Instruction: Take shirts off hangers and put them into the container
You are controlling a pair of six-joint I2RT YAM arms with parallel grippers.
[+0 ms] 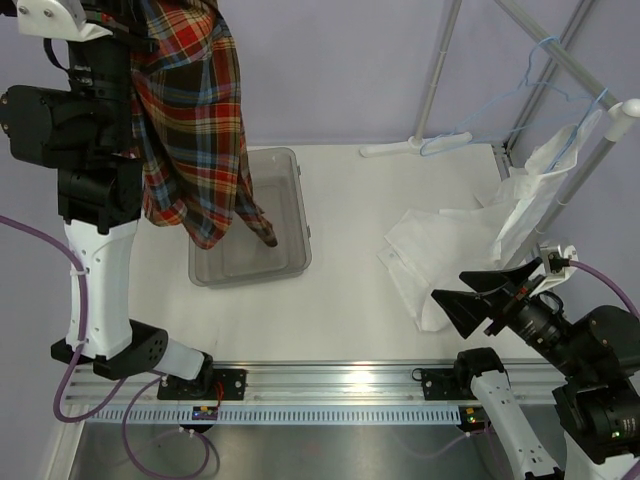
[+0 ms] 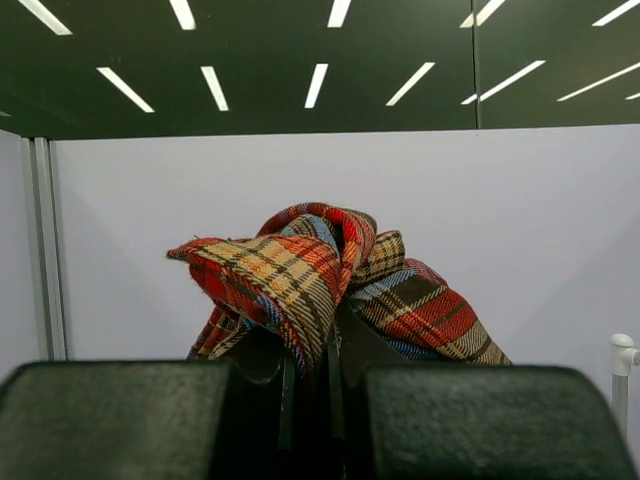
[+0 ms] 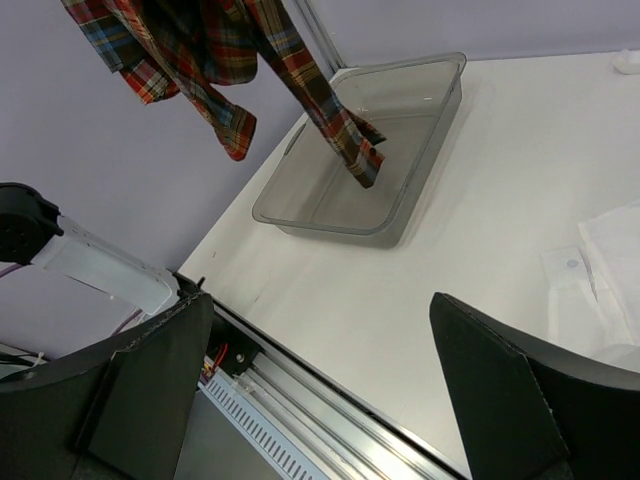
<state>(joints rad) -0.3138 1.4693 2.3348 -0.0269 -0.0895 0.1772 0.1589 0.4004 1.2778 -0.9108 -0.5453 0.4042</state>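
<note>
A hanging shirt [image 1: 195, 120] dangles above the container [image 1: 270, 268] at left; the second shirt [image 1: 440, 250] rests on the table [image 1: 350, 310], right.

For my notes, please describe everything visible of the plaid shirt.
The plaid shirt is soft cloth checked in red, orange, brown and blue. It hangs in loose folds above the left side of the table, held up by the left claw, which is shut on a bunched part of it. One sleeve end dangles over the inside of the grey tub; whether it touches the bottom cannot be told.
</note>
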